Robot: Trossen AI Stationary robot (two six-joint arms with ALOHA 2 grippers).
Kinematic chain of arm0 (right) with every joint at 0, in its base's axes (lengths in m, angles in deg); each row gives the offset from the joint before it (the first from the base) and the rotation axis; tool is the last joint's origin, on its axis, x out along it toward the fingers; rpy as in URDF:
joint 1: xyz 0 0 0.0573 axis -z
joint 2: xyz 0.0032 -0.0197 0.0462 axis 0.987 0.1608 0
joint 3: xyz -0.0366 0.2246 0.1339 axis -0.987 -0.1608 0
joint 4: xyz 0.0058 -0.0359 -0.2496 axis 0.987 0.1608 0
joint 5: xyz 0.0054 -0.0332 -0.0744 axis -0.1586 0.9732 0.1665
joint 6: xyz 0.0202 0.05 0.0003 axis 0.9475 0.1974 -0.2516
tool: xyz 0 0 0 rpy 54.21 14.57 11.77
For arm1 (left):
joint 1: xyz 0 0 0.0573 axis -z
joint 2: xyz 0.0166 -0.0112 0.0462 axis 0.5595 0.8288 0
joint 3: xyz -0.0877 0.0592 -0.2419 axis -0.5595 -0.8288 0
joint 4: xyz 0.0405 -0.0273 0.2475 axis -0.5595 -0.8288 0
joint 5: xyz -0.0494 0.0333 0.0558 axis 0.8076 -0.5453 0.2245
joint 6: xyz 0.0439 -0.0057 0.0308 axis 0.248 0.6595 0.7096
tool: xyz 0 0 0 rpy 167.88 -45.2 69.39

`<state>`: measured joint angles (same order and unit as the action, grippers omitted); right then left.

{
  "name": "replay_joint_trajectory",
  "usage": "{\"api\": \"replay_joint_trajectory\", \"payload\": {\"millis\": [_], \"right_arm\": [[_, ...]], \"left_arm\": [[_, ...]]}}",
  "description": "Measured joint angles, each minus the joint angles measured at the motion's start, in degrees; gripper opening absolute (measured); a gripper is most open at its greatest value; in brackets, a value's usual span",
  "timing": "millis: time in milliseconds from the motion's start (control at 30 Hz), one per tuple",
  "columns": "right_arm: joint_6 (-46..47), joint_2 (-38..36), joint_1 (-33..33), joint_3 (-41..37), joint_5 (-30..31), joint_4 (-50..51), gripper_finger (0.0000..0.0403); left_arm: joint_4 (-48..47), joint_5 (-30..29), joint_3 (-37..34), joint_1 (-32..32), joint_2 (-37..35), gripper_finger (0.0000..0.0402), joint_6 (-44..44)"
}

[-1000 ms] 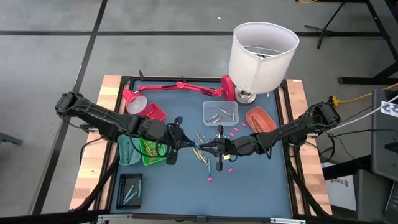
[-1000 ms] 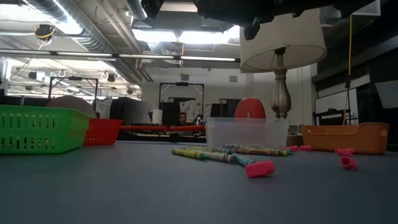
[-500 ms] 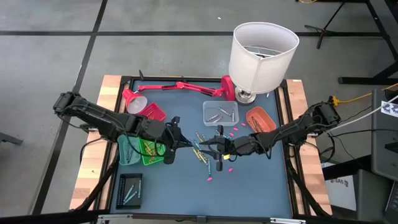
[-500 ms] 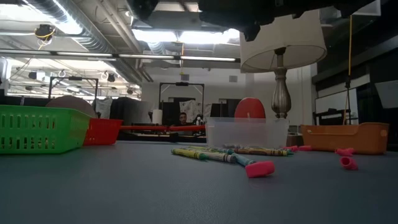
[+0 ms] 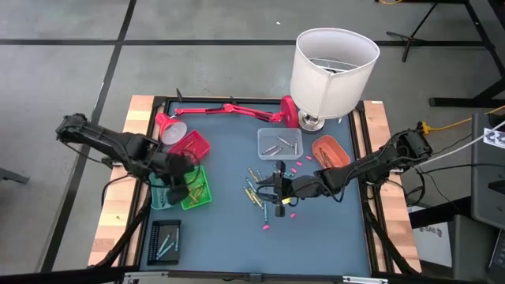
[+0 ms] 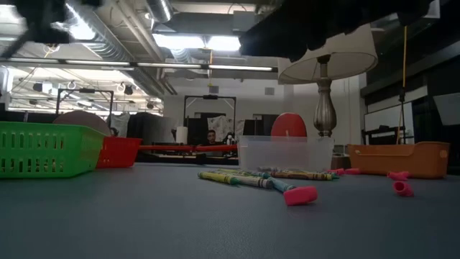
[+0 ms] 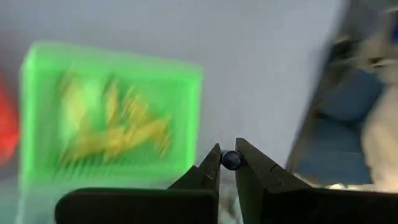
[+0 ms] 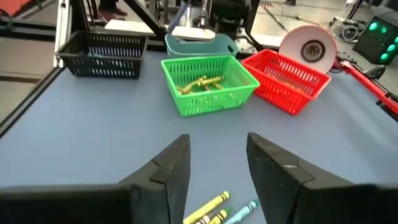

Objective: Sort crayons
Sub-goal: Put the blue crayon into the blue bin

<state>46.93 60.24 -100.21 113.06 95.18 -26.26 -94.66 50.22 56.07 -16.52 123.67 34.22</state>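
Lying loose in a small heap at the middle of the counter (image 5: pixel 237 237), the crayons (image 5: pixel 254 191) are seen as thin, short, paper-wrapped sticks, some crossing one another. They are judged to be very light and stiff, yet easily snapped if squeezed hard, and likely to roll when nudged. A hold across the middle of a single stick, at right angles to its length, is thought best, with an outlying stick chosen so that neighbours are not dragged along.

Yellow crayons have already been laid in the green basket (image 8: pixel 209 83), with a red basket (image 8: pixel 287 79) just beside it.

Above the heap the right gripper (image 8: pixel 217 165) is held with its fingers partly open and empty. Over the green basket the left gripper (image 7: pixel 227 163) is seen with its fingers nearly together on a small dark round end, probably a crayon.
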Motion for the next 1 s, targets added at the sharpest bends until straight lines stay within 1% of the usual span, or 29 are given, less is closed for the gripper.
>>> {"api": "replay_joint_trajectory", "payload": {"millis": [167, 233, 333, 467, 567, 833, 1000], "right_arm": [[2.7, 0.0, 0.0, 0.0, 0.2, 2.7, 0.0157], [3.6, 0.0, 0.0, 0.0, 1.2, 4.5, 0.0157], [6.2, 0.0, 0.0, 0.0, 3.6, 7.5, 0.0157], [10.6, 0.0, 0.0, 0.0, 7.1, 12.5, 0.0157], [13.7, 0.0, 0.0, 0.0, 7.6, 17.3, 0.0157], [20.9, 1.3, 0.0, 0.0, 7.5, 26.5, 0.0157], [22.9, 3.1, 0.0, -0.1, 7.1, 29.0, 0.0157]], "left_arm": [[-17.8, -0.5, 0.0, 3.0, -0.2, 0.0015, -13.0], [-22.5, -1.6, 0.0, 3.8, -0.1, 0.0015, -17.7], [-26.2, -4.5, 0.0, 4.5, -0.1, 0.0015, -23.6], [-27.8, -7.7, 0.0, 5.0, 0.3, 0.0015, -25.6], [-27.7, -9.4, 0.0, 5.3, 1.1, 0.0015, -25.6], [-27.6, -9.9, 0.0, 5.3, 5.6, 0.0018, -25.5], [-27.7, -9.8, 0.0, 5.4, 8.6, 0.0039, -25.2]]}}
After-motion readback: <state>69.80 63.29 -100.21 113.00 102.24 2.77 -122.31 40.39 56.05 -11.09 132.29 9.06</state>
